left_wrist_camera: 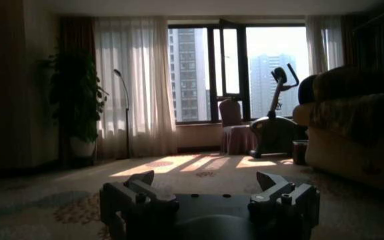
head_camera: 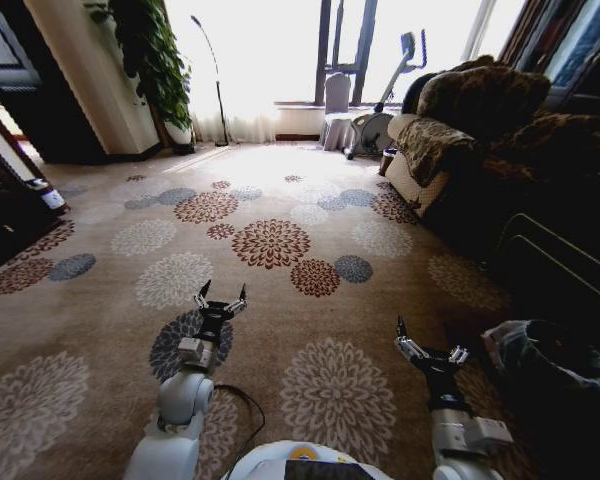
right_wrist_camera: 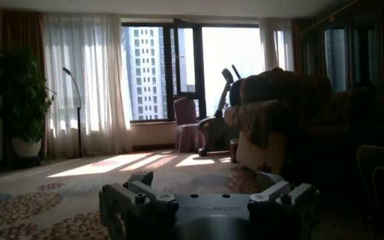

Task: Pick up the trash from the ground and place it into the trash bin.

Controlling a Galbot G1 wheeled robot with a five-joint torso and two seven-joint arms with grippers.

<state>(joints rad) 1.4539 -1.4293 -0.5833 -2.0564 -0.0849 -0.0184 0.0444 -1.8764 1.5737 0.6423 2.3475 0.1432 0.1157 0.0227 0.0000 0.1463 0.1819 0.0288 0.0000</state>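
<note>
"GALBOT" on the right end effector [right_wrist_camera: 209,200]

Floral carpet [head_camera: 280,240] bears sofa [head_camera: 460,140] and plant pot [head_camera: 178,132].

A floral carpet [head_camera: 280,250] spreads ahead of both end effectors. Far beyond them stand a tall potted plant [head_camera: 155,55], a thin floor lamp [head_camera: 215,80], a covered chair [head_camera: 337,110] and an exercise bike [head_camera: 380,105] by the curtained window [left_wrist_camera: 239,70]. A draped sofa [head_camera: 460,130] lies ahead of the right end effector.
</note>
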